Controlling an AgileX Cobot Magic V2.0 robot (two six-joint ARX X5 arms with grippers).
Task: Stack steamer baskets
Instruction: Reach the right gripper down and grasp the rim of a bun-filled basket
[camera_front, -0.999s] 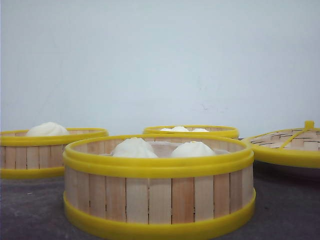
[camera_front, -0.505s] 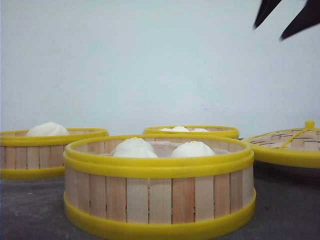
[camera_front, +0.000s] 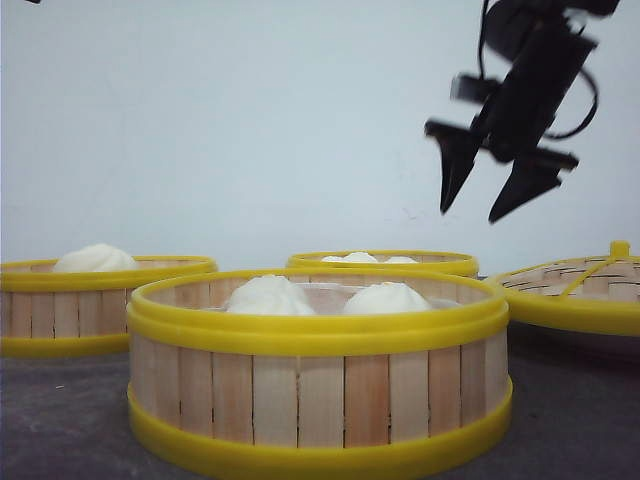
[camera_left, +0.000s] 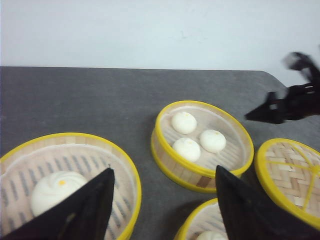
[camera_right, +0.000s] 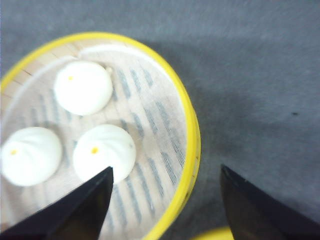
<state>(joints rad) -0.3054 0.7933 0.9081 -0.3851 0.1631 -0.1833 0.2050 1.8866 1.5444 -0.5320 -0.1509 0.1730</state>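
Baskets (camera_front: 318, 375) with white buns (camera_front: 268, 296)

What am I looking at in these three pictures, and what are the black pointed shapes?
This is a two-armed robot at a grey table. One picture looks forward from the robot's front; the other two come from cameras on its wrists, looking down past the fingers. The black pointed shapes are gripper fingers. The right gripper hangs open in the air, holding nothing; its camera looks down on the far basket, which holds three buns. The left gripper is also open and empty. On the table stand three steamer baskets: the near basket, the left basket with one bun, and the far basket. A woven lid sits at the right. Nothing is stacked yet.
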